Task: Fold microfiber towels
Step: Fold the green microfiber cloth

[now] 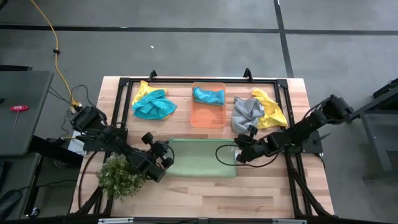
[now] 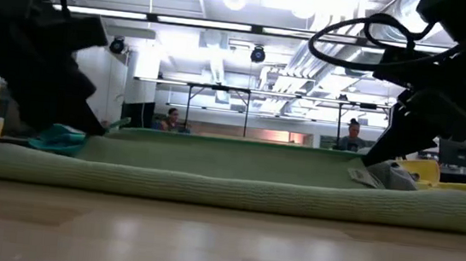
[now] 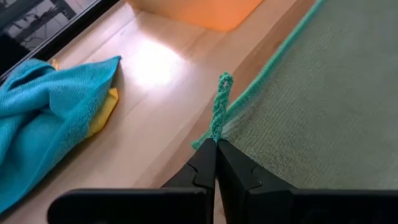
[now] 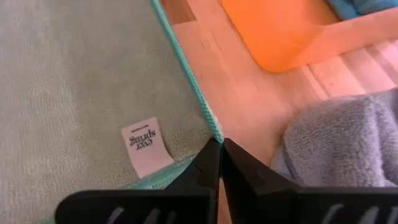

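Table (image 1: 273, 186) front strip is bare wood; light green towel (image 1: 202, 158) is at centre front, back edge held up off the table, folded edge toward the front. Left gripper (image 1: 166, 154) pinched shut on its left back corner, right gripper (image 1: 239, 151) on the right back corner beside white tag (image 4: 147, 145).

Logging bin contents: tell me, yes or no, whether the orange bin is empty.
No. In the high view a teal-blue towel lies inside the orange bin, at its far end.
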